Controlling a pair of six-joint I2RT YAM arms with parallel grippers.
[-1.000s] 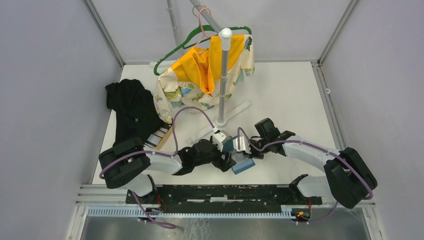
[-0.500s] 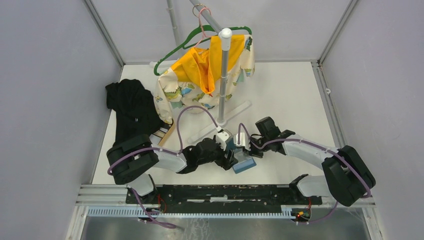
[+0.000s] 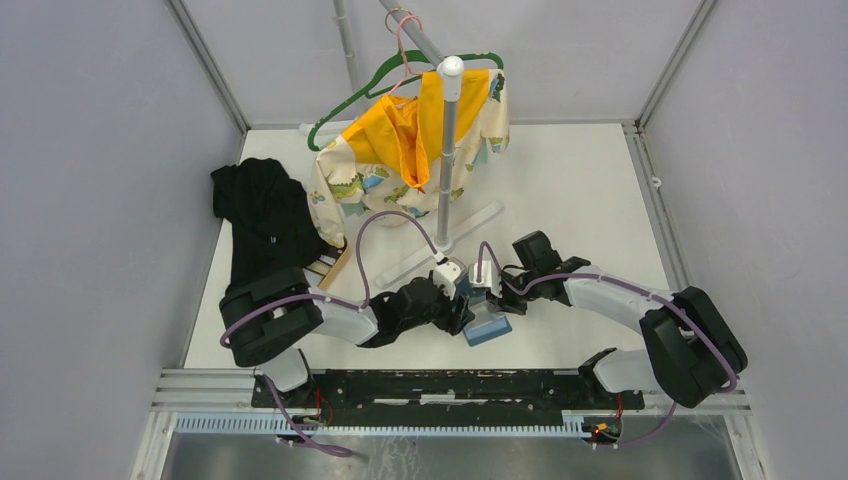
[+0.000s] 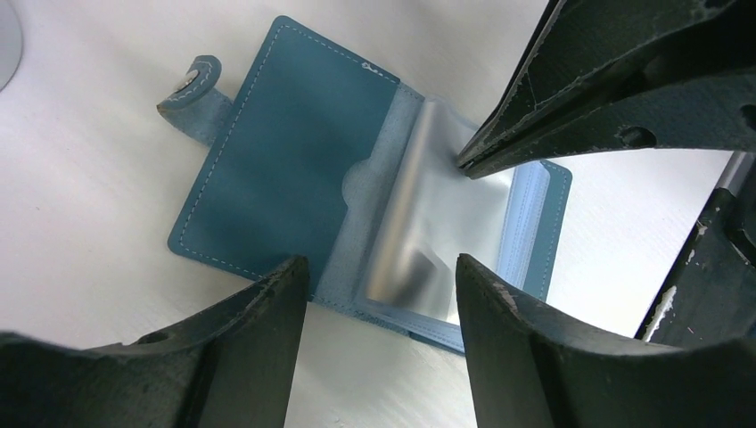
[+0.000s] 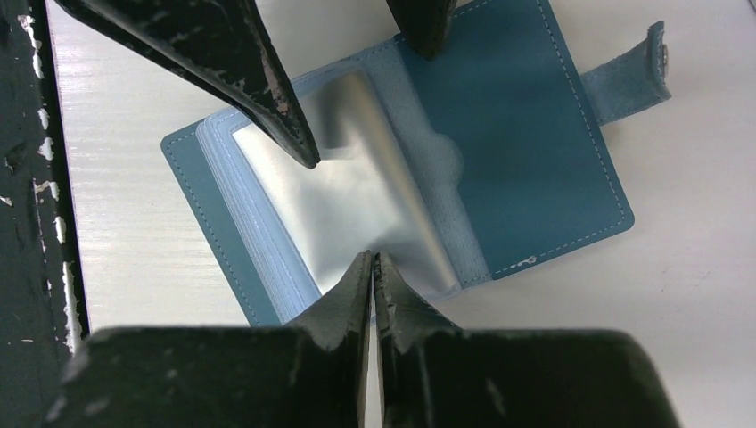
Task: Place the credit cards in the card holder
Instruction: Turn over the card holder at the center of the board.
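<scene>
The teal-blue card holder [image 4: 285,169] lies open on the white table, tab at its outer edge, clear sleeves fanned up. It also shows in the right wrist view [image 5: 526,152] and the top view [image 3: 487,329]. My right gripper [image 5: 373,260] is shut, its tips pinching one clear sleeve [image 5: 357,196] and holding it raised. My left gripper [image 4: 383,265] is open and empty, its jaws apart over the holder's near edge. The two grippers meet over the holder in the top view: left [image 3: 460,312], right [image 3: 490,303]. The credit cards [image 3: 320,264] show only as a striped sliver behind my left arm.
A black cloth [image 3: 262,215] lies at the left. A tan wooden tray [image 3: 336,268] peeks out beside it. A rack pole [image 3: 447,150] with a yellow patterned garment [image 3: 400,150] and green hanger [image 3: 345,105] stands at the back, its base [image 3: 441,244] just behind the grippers.
My left arm has slid to the right, partly closing its gripper over the holder and covering more of the cards. The right gripper has stayed on the holder.
</scene>
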